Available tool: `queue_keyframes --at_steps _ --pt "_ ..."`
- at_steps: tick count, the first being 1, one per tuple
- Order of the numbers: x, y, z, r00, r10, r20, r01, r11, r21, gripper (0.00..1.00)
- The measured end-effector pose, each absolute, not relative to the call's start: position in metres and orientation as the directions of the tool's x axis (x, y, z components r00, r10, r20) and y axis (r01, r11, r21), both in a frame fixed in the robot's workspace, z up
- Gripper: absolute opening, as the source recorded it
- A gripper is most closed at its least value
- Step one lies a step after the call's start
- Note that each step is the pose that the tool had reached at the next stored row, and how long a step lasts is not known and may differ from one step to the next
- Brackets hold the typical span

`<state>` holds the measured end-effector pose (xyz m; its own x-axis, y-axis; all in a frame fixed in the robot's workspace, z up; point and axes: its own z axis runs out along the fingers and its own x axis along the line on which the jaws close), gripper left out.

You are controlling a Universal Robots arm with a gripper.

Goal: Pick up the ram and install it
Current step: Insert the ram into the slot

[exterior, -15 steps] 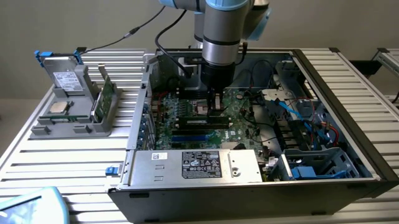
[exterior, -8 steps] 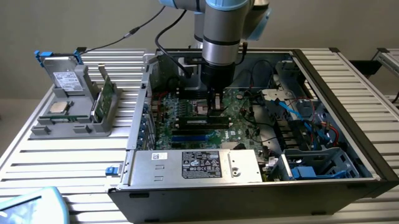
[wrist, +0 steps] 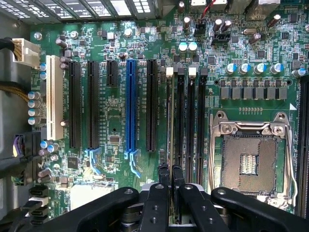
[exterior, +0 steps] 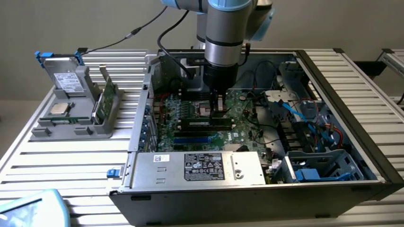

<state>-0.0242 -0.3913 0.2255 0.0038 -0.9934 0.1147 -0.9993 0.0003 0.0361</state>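
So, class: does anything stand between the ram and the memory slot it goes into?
Nothing visible. The ram, pinched in the gripper, lines up edge-on along the memory slot; whether it is seated, I cannot tell.

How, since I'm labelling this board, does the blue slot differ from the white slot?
The blue slot is longer than the white slot. The blue slot sits between black slots; the white slot ends the row. Both are empty and run parallel.
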Motion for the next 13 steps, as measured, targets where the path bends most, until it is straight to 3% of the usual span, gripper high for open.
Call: queue_keyframes --at_steps 13 --pt "-0.0243 -0.3909 0.2247 0.008 -0.993 0.115 -0.999 -0.004 0.036 0.13"
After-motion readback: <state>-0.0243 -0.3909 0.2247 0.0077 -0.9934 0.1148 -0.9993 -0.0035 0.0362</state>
